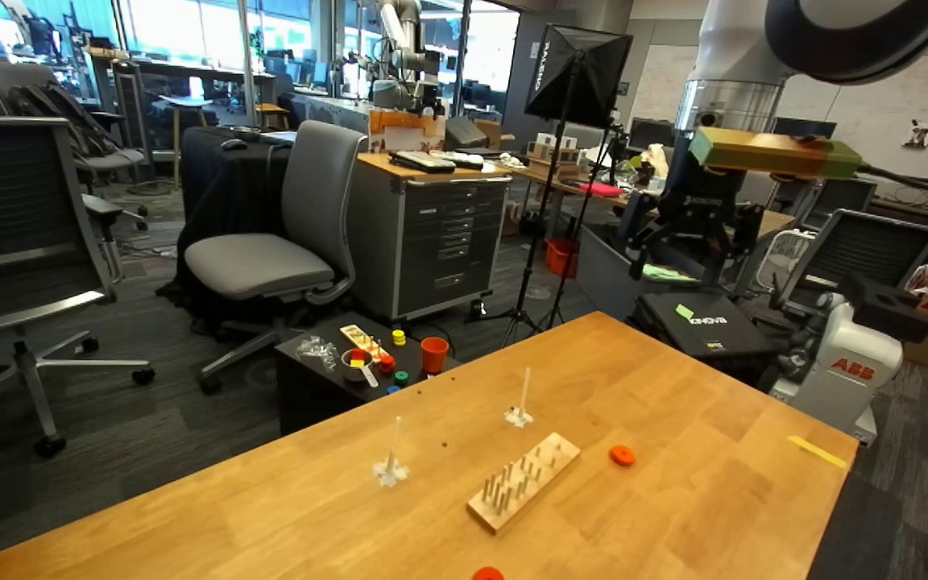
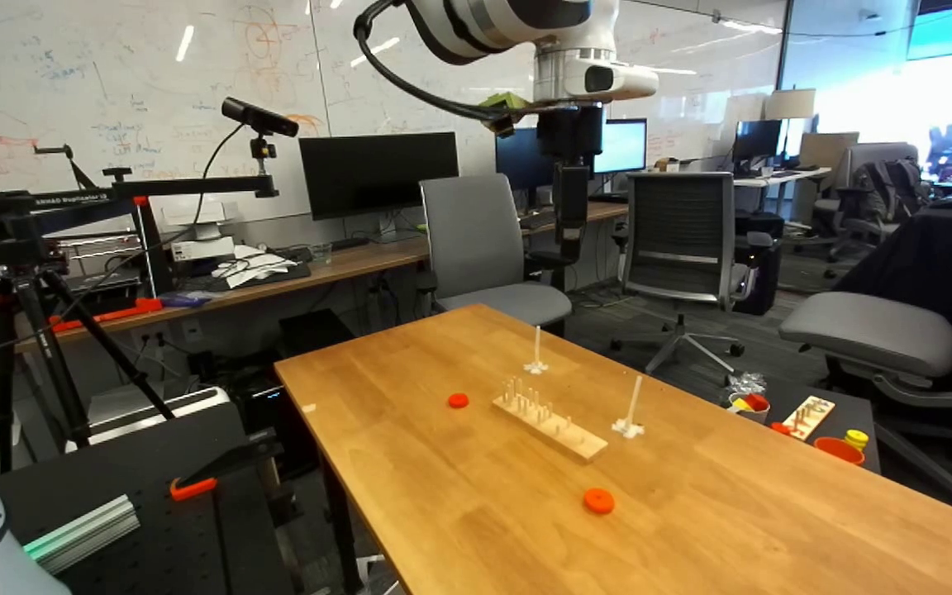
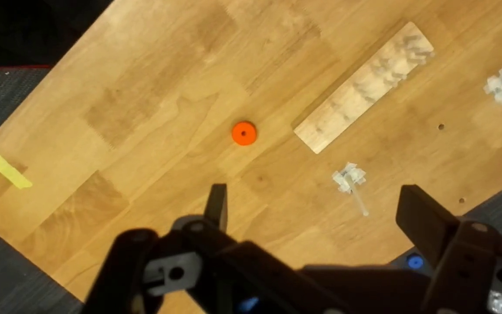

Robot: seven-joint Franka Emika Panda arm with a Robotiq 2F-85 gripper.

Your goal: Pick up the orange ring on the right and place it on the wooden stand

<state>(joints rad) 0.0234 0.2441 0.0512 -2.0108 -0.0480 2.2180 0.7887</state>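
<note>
The orange ring [image 1: 622, 455] lies flat on the table beside the sparse-peg end of the wooden stand [image 1: 524, 483]. In an exterior view the same ring [image 2: 598, 501] and the stand [image 2: 554, 426] also show. In the wrist view the ring [image 3: 243, 133] lies left of the stand [image 3: 364, 87], apart from it, with a small centre hole. A second orange ring [image 2: 458, 400] lies near the stand's dense-peg end; it is cut by the bottom edge in an exterior view [image 1: 488, 573]. My gripper [image 3: 314, 189] is wide open and empty, high above the table [image 1: 677, 266].
Two thin whitish upright rods, taped to the table, stand beside the stand: one near its sparse-peg end [image 1: 524, 395] and one near its dense-peg end [image 1: 391, 451]. Yellow tape [image 1: 817, 452] marks a table corner. A low black side table holds colourful clutter and an orange cup [image 1: 433, 354].
</note>
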